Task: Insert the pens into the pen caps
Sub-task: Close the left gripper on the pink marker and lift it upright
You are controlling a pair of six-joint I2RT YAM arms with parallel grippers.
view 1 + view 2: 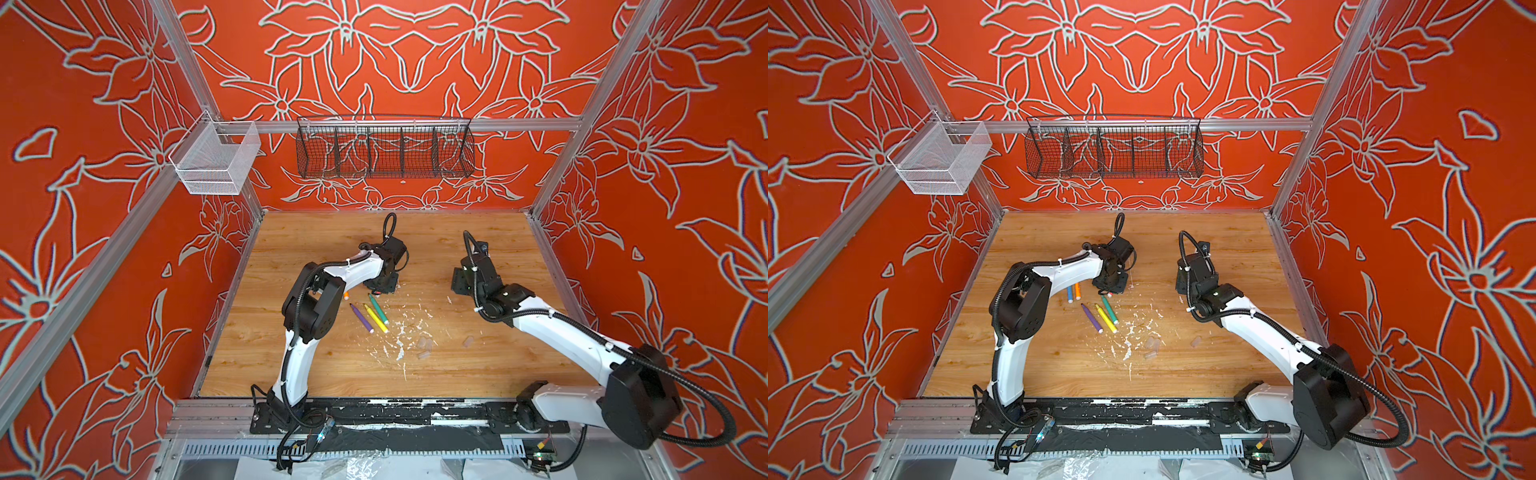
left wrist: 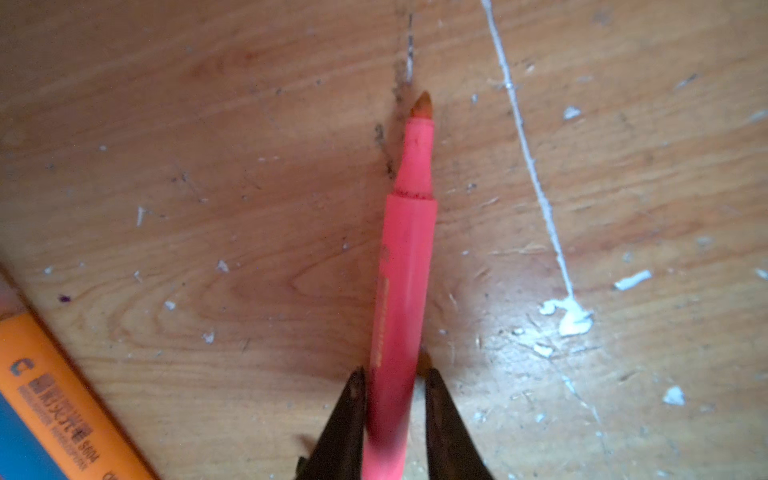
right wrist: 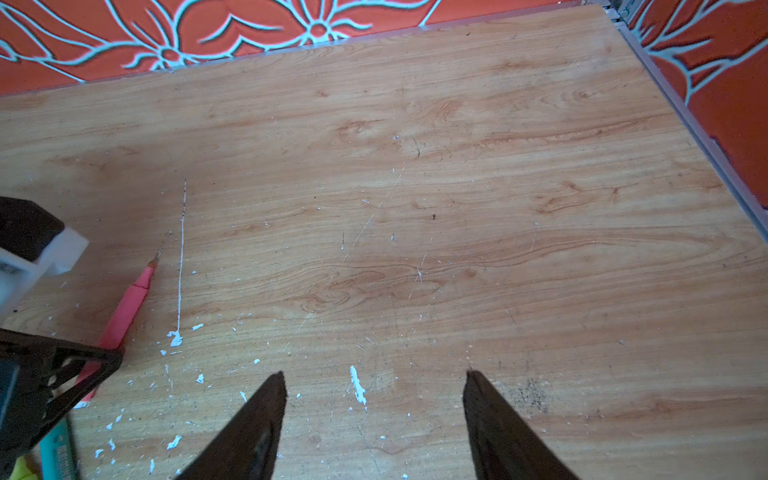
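**Left claw around the pink pen, caps lying to the near right**

The left claw is standing narrow around the rear part of the pink pen. One finger is touching the barrel and a thin gap is showing at the other, so I cannot tell if the grip is already firm. The pen is lying on the table in line with the claw. Its long axis is running near to far, and its bare tip is pointing to the far side, away from the claw. No cap is sitting on it.

The right claw is hanging wide and empty over bare wood, to the right of the left one.

The pen caps are lying well apart from this pen, to the near right, among white flecks. By my judgement the right claw is the nearer one to them, so a cap is more its work, while the left is bringing the pen tip first.

Left of the pink pen, the orange pen is carrying dark print. A "C" mark and "S604" are readable, and the rest is too blurred. The blue pen is lying against it.
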